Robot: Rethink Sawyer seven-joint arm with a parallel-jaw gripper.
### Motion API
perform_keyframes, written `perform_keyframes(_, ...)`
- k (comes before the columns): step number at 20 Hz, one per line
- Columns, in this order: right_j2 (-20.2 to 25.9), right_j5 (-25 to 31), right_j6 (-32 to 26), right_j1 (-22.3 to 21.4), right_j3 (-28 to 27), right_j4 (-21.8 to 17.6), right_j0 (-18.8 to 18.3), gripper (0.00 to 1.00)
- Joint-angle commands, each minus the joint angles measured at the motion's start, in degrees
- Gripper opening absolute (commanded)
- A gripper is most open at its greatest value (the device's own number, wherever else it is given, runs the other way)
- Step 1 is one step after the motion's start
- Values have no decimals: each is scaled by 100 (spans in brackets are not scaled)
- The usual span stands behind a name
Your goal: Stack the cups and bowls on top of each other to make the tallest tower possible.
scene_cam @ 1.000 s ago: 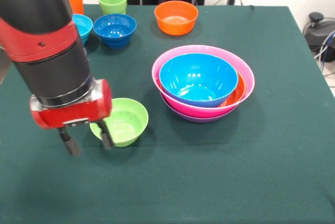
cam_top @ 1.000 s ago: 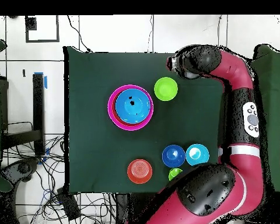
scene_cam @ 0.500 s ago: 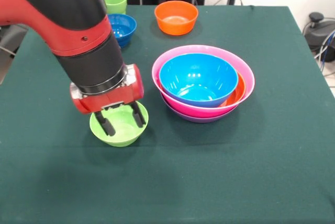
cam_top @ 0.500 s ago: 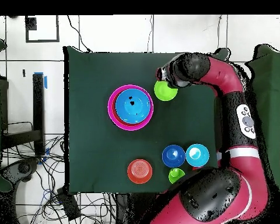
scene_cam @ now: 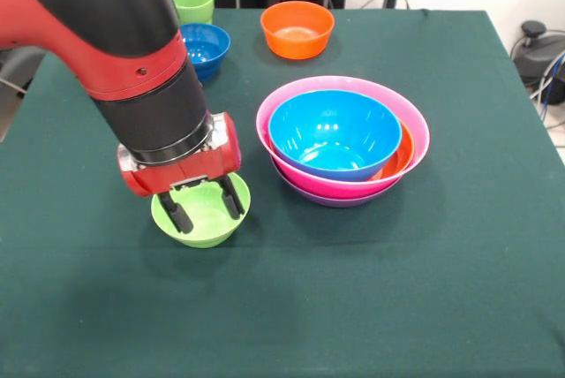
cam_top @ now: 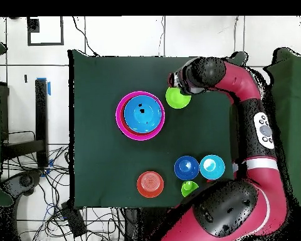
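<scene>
A small lime green bowl [scene_cam: 205, 233] [cam_top: 177, 99] sits on the green cloth at the front left. My gripper [scene_cam: 207, 209] is open right over it; I cannot tell whether its fingertips touch the bowl. To its right stands the tower [cam_top: 140, 115]: a large blue bowl [scene_cam: 334, 131] nested in an orange one [scene_cam: 403, 154], inside a pink bowl [scene_cam: 353, 84] on a purple one [scene_cam: 340, 200]. A lime green cup [scene_cam: 194, 3] stands at the far left. The orange cup is hidden behind my arm.
A small orange bowl [scene_cam: 297, 29] [cam_top: 150, 184] and a dark blue bowl [scene_cam: 207, 48] [cam_top: 186, 167] sit along the far edge. The overhead view also shows a light blue bowl [cam_top: 212, 166] beside the dark blue one. My arm [scene_cam: 115, 51] covers the far left.
My gripper swung from left of the lime green bowl to directly over it, then sank slightly. The bowl and the tower have not moved.
</scene>
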Motion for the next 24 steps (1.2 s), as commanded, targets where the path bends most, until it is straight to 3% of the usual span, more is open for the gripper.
perform_keyframes(1, 89, 326, -1728, 167, -263, -428, 107, 100)
perform_keyframes(14, 273, 435, -2356, 368, -630, -564, 115, 100)
perform_keyframes(16, 231, 359, -2136, 371, -530, -507, 100, 100)
perform_keyframes(20, -71, -44, -967, 87, 183, -287, -40, 100)
perform_keyframes(24, -218, 428, -1037, -114, 479, -255, -169, 100)
